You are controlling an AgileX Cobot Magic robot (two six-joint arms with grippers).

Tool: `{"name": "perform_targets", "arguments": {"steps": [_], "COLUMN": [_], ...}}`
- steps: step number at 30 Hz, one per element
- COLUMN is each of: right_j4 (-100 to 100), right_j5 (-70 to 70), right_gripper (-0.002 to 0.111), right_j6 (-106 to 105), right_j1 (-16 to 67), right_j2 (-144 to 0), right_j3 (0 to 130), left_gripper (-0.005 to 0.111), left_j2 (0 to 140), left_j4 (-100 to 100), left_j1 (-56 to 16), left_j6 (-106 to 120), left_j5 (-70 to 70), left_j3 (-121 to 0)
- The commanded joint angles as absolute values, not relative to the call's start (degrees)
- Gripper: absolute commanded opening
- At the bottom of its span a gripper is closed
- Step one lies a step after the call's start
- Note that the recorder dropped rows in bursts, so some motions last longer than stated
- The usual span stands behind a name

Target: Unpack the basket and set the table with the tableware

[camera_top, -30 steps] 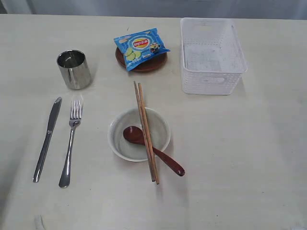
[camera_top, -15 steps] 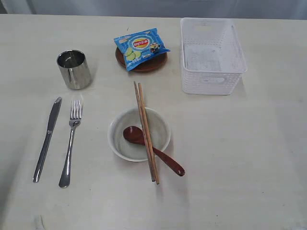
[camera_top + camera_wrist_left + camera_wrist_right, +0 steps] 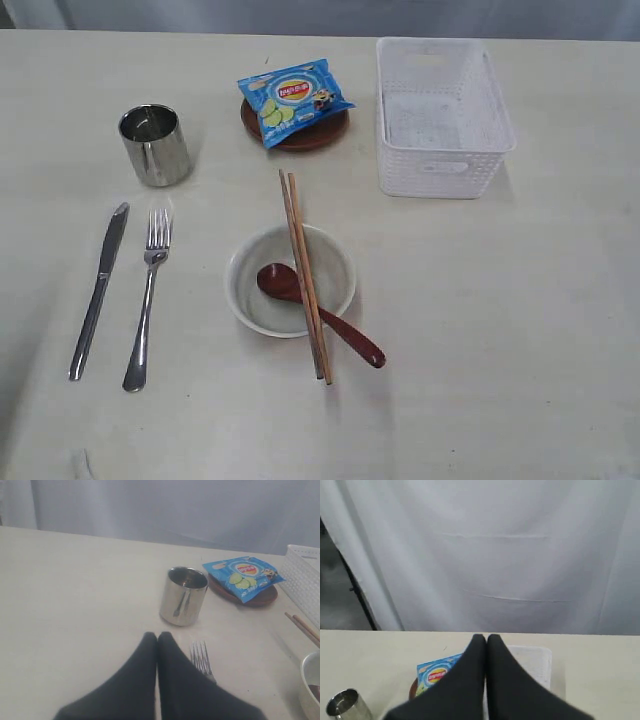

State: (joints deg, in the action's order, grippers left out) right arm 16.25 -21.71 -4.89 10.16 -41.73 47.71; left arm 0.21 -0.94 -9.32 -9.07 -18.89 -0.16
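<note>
Neither arm is seen in the exterior view, so the grippers are known only from the wrist views. The plate [image 3: 322, 138] is mostly covered by the snack packet [image 3: 293, 98] that lies on it; only its brown rim is shown. In the left wrist view the handle of the fork [image 3: 200, 657] is hidden behind the left gripper [image 3: 157, 636], the knife [image 3: 98, 290] is not seen, and the bowl [image 3: 309, 685] and the basket [image 3: 302, 577] are cut off by the edge. In the right wrist view the basket is partly hidden behind the right gripper [image 3: 486, 637], the cup [image 3: 345, 705] is cut off, and a white curtain [image 3: 495, 555] fills the background.

Both grippers are clenched, with the black fingers pressed together and nothing held between them. The prongs of the fork are found just beside the tips of the left gripper, and the cup stands upright beyond them. The basket lies beyond the tips of the right gripper; how far cannot be told.

On the table [image 3: 520, 330], knife and fork lie side by side on the left. The chopsticks [image 3: 305, 275] are laid across the bowl, and the spoon [image 3: 320, 315] rests in it, its handle over the rim. The basket stands at the far right.
</note>
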Motion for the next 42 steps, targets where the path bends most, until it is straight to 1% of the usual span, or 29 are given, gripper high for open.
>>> {"name": "perform_targets", "arguments": {"steps": [1,5,10,15,20,26,32,36,42], "right_j4": [14.6,12.3,12.1,12.3,12.7,12.7,13.2,6.4,1.1], "right_j5": [-25.0,-24.6,-18.7,-12.4,-11.8,-12.0,-12.5,-15.9,-18.7], "right_gripper": [0.0,0.0,0.0,0.0,0.0,0.0,0.0,0.0,0.0], "right_j6": [-5.4,-5.4,-4.8,-4.3,-4.3,-4.3,-4.3,-3.2,1.4], "right_j1": [4.6,2.6,3.3,4.8,4.8,4.8,4.8,4.8,4.8], "right_j2": [-32.0,-25.3,-19.3,-13.9,-9.1,-6.2,-3.9,-0.2,0.0], "right_j3": [39.4,29.2,18.4,10.5,4.9,1.1,0.0,0.0,0.0], "left_gripper": [0.0,0.0,0.0,0.0,0.0,0.0,0.0,0.0,0.0], "left_j2": [0.0,0.0,0.0,0.0,0.0,0.0,0.0,0.0,0.0], "left_j4": [-1.1,-1.1,-1.1,-1.1,-1.1,-1.1,-1.1,-1.1,-1.1], "left_j1": [-9.3,-9.3,-9.3,-9.3,-9.3,-9.3,-9.3,-9.3,-9.3], "left_j6": [-9.0,-9.0,-9.0,-9.0,-9.0,-9.0,-9.0,-9.0,-9.0], "left_j5": [-18.2,-18.2,-18.2,-18.2,-18.2,-18.2,-18.2,-18.2,-18.2], "left_j3": [0.0,0.0,0.0,0.0,0.0,0.0,0.0,0.0,0.0]}}
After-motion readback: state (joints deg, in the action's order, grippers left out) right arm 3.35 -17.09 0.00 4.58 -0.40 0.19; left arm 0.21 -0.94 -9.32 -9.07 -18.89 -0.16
